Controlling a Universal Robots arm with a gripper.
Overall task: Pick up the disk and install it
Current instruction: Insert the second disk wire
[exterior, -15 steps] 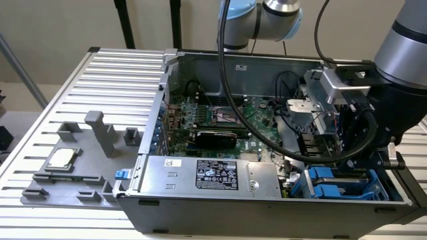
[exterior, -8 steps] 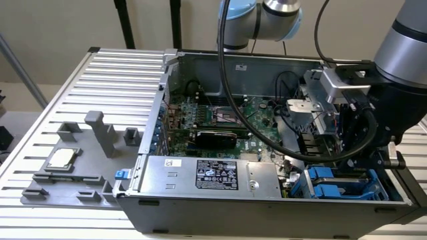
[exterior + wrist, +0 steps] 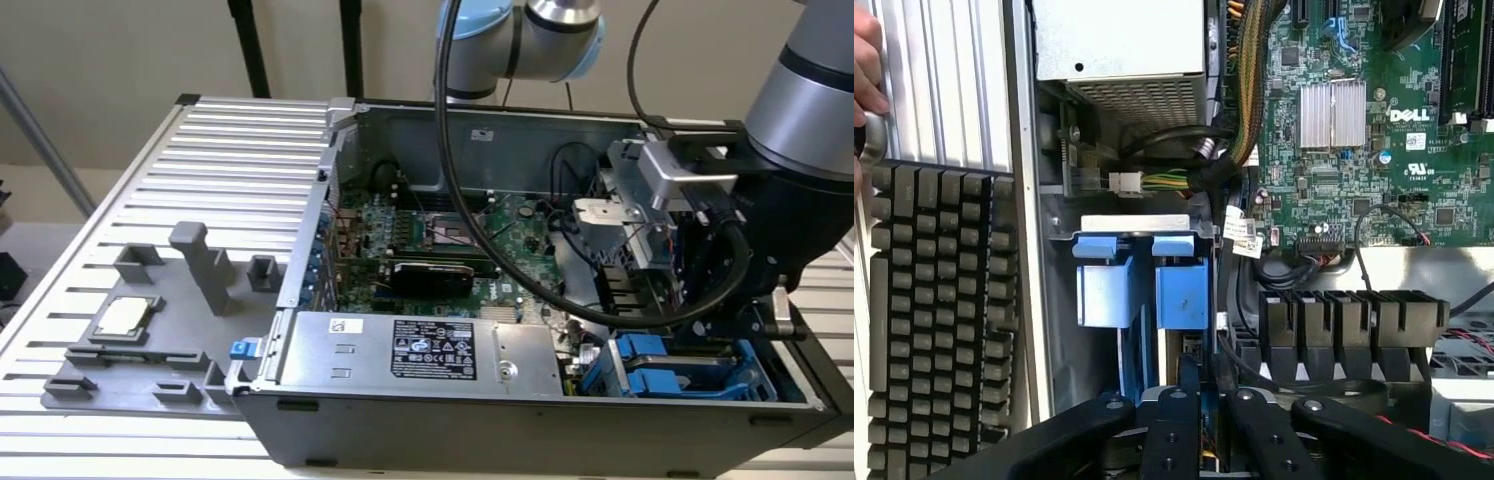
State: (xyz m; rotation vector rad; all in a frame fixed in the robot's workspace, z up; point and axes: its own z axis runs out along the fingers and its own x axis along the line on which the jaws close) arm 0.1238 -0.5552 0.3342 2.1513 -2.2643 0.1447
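The disk [image 3: 1142, 290] shows end-on as a silver top edge with two blue carrier tabs, standing in the drive bay at the corner of the open computer case [image 3: 320, 180]. In the exterior view its blue rails [image 3: 657, 372] sit low in the case at that view's right. My gripper [image 3: 1206, 395] hangs just above and beside the blue tabs, lowered into the same corner [image 3: 691, 322]. Whether it touches the disk is hidden by its own black links.
A large silver box with a black label [image 3: 414, 350] lies along the case's near wall. The green motherboard [image 3: 1374, 110] lies deeper in the case, and black cables [image 3: 534, 280] run beside the bay. A small silver chip [image 3: 123, 318] rests on the grey fixture [image 3: 200, 260]. A keyboard [image 3: 939, 330] and a hand [image 3: 864, 70] lie outside the case.
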